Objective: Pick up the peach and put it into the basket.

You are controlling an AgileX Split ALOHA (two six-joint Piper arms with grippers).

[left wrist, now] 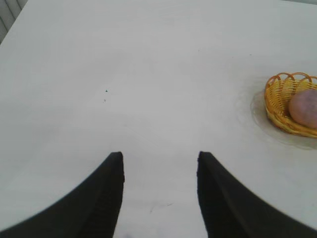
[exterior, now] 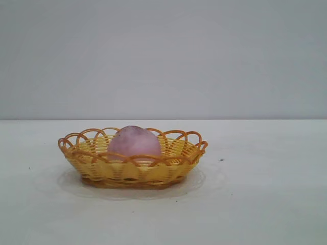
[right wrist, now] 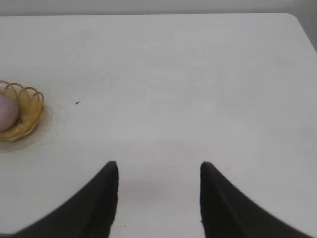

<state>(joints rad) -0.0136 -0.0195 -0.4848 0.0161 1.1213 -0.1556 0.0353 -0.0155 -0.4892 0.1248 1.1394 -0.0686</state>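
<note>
The pink-mauve peach (exterior: 134,141) sits inside the yellow-orange wicker basket (exterior: 102,171) on the white table. Both show in the left wrist view, peach (left wrist: 304,108) in basket (left wrist: 277,96), and in the right wrist view, peach (right wrist: 7,112) in basket (right wrist: 30,106). My left gripper (left wrist: 159,157) is open and empty over bare table, well away from the basket. My right gripper (right wrist: 158,167) is open and empty over bare table, also far from the basket. Neither arm shows in the exterior view.
The white table (exterior: 265,194) runs wide around the basket, with a grey wall behind it. A small dark speck (exterior: 221,160) lies right of the basket. The table's rounded corner (right wrist: 294,20) shows in the right wrist view.
</note>
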